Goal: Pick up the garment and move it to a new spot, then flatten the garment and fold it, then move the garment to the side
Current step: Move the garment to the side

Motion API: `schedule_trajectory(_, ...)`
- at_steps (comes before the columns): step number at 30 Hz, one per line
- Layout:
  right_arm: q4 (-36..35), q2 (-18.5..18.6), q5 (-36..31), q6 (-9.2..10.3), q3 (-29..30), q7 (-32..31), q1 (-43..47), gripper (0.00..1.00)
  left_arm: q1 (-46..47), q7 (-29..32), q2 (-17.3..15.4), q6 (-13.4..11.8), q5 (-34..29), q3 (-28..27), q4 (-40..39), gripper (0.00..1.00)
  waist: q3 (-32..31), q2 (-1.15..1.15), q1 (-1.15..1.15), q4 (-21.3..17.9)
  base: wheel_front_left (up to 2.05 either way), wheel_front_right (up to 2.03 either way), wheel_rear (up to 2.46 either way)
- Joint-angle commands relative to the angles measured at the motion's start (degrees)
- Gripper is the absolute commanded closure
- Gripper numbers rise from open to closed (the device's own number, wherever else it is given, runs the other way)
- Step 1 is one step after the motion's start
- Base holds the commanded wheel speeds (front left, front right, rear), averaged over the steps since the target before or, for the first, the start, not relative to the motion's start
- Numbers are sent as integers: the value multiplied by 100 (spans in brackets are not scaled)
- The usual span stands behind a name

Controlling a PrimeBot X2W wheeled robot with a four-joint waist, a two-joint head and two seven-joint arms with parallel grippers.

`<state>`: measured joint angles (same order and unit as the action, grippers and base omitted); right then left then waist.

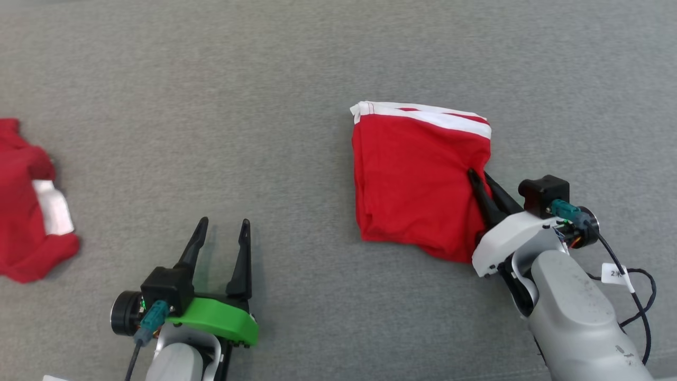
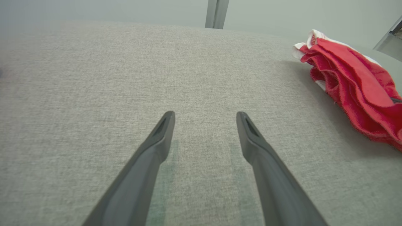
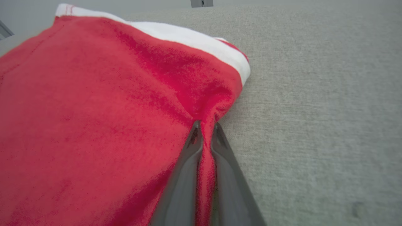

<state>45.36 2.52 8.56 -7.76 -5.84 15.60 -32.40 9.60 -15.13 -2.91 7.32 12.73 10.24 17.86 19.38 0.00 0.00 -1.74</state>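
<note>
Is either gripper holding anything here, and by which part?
The right gripper pinches the folded red garment at its right edge; the left gripper holds nothing.

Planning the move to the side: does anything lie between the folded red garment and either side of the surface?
Toward the robot's right, nothing visible: bare grey surface. Toward its left, another red garment lies at the view's far edge. The right gripper pinches the folded garment at its right edge.
</note>
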Motion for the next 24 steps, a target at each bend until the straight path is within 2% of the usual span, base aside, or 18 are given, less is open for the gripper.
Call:
schedule_trajectory(1, 49, 72, 64, 50, 20, -82, 319, 100, -51, -1, -53, 28, -70, 66, -41, 0, -473, 0, 0, -1135, 0, 0, 0)
schedule_trajectory(8, -301, 47, 210, 36, -187, -48, 559, 100, 32, -1, -75, 28, 2, 502, -76, 0, -491, 0, 0, -2101, 0, 0, 0)
schedule_trajectory(12, -440, 46, 346, 33, -358, -47, 647, 100, 10, -1, -105, 28, 22, 656, -74, 0, -436, 0, 0, -2498, 0, 0, 0)
schedule_trajectory(18, -600, 43, 389, 33, -459, -46, 721, 100, -52, -1, -176, 28, 27, 843, -44, 0, -336, 0, 0, -2759, 0, 0, 0)
schedule_trajectory(24, -602, 39, 144, 33, -493, -45, 507, 100, 34, -1, -325, 23, 64, 878, -48, 0, -107, 0, 0, -2687, 0, 0, 0)
